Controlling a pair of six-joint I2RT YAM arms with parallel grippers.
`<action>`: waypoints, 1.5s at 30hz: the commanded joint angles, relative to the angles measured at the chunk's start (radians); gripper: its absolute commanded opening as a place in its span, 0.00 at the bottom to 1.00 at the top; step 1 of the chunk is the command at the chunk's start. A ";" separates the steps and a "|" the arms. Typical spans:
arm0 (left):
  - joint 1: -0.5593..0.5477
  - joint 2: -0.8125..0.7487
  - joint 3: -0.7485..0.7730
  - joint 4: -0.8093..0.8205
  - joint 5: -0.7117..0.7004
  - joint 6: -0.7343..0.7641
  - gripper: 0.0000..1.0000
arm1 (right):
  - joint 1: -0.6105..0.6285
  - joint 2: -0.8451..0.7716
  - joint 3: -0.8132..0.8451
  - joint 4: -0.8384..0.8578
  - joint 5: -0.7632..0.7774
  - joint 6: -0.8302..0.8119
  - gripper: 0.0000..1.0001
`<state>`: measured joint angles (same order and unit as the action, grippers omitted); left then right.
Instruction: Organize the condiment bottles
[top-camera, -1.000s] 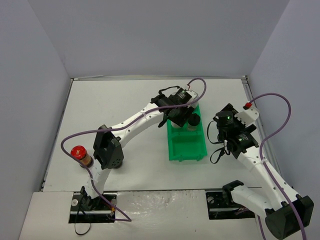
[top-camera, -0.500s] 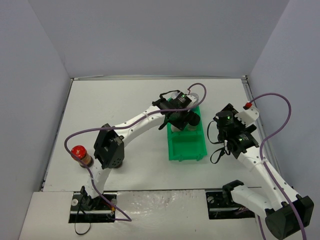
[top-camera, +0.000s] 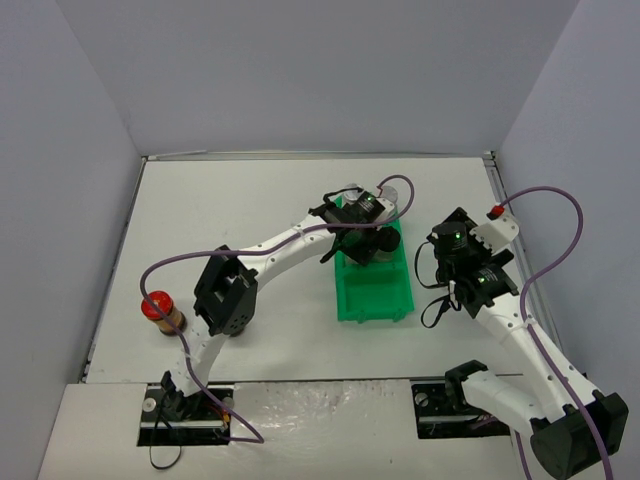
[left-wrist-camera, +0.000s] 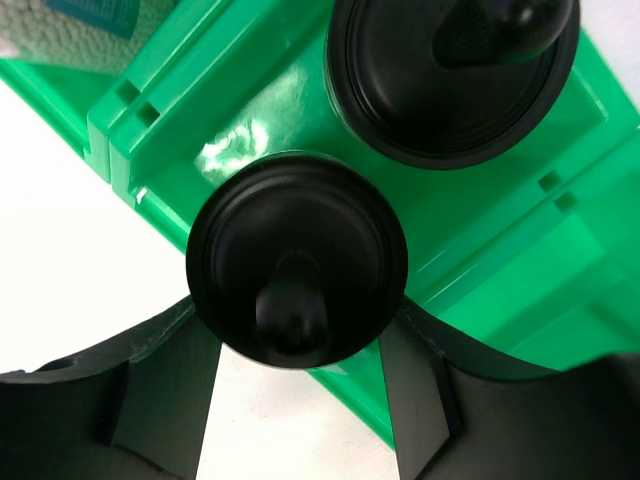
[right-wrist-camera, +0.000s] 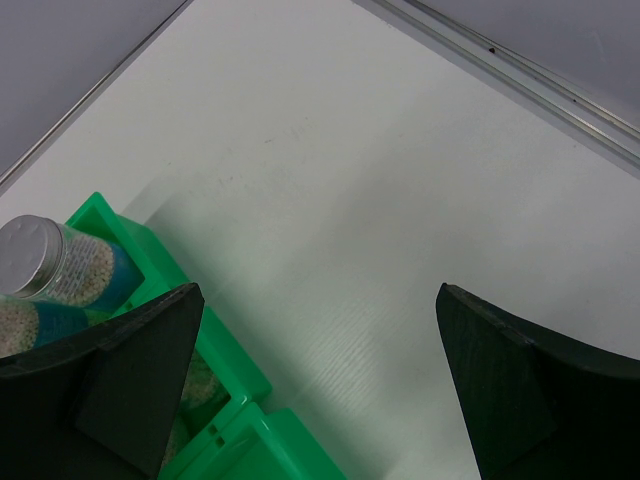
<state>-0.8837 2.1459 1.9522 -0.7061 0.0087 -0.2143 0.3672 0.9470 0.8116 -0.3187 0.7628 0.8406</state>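
Note:
My left gripper (left-wrist-camera: 297, 318) is shut on a black-lidded condiment bottle (left-wrist-camera: 297, 262), its fingers pressed against both sides of the lid, over the left side of the green bin (left-wrist-camera: 500, 240). A second black-lidded bottle (left-wrist-camera: 455, 75) stands inside the bin just beyond it. In the top view the left gripper (top-camera: 365, 238) is over the bin's far half (top-camera: 378, 295). A silver-lidded bottle (right-wrist-camera: 40, 258) leans at the bin's far end. A red-lidded bottle (top-camera: 160, 310) stands alone at the table's left. My right gripper (right-wrist-camera: 320, 380) hangs open and holds nothing, to the right of the bin.
Grey walls close the table on three sides, and a metal rail (right-wrist-camera: 520, 70) runs along the far-right edge. The left arm's purple cable (top-camera: 180, 262) loops over the table near the red-lidded bottle. The right arm (top-camera: 500, 310) stretches along the right side.
The left arm has moved down, carrying the black-lidded bottle over the bin's far half. The right arm and the red-lidded bottle have not moved.

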 joint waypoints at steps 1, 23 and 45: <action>-0.006 -0.028 0.052 0.037 -0.009 0.006 0.00 | -0.003 -0.005 0.014 0.020 0.048 0.011 1.00; -0.003 0.001 0.054 0.012 -0.033 -0.009 0.08 | -0.004 0.008 0.021 0.021 0.052 -0.003 1.00; -0.013 -0.377 -0.043 -0.228 -0.338 -0.119 0.66 | -0.004 0.042 0.015 0.022 0.033 0.021 1.00</action>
<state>-0.8923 1.8977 1.9235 -0.8489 -0.1267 -0.2409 0.3672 0.9640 0.8116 -0.3189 0.7620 0.8386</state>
